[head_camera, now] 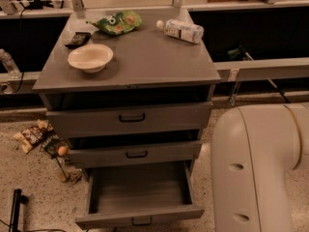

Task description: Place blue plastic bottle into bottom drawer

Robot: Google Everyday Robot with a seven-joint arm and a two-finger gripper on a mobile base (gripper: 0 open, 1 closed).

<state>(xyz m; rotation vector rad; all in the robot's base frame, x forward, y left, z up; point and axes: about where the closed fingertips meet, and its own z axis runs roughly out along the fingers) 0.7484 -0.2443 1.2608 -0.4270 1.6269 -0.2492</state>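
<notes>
A grey cabinet [145,64] with three drawers fills the centre of the frame, seen from above and in front. On its top, toward the upper right corner, the bottle [181,31] lies on its side, white cap pointing left, pale label round its body. It touches nothing else. To its left, at the back edge, sits a green snack bag [117,22]. A cream bowl [90,58] stands upright near the top's left side, with a small dark object [77,39] just behind it.

Below, the top drawer [130,119] and the middle drawer [135,153] each stand slightly ajar, a dark gap showing above each front. The bottom drawer [140,190] is pulled well out toward the bottom of the frame, its grey floor bare and its small black handle [141,221] on the low front panel.

The robot's arm [260,168], a bulky white casing, fills the lower right of the frame, right of the drawers. The gripper is outside the frame, so I cannot tell its state. Snack wrappers [31,135] lie on the speckled floor at the lower left.
</notes>
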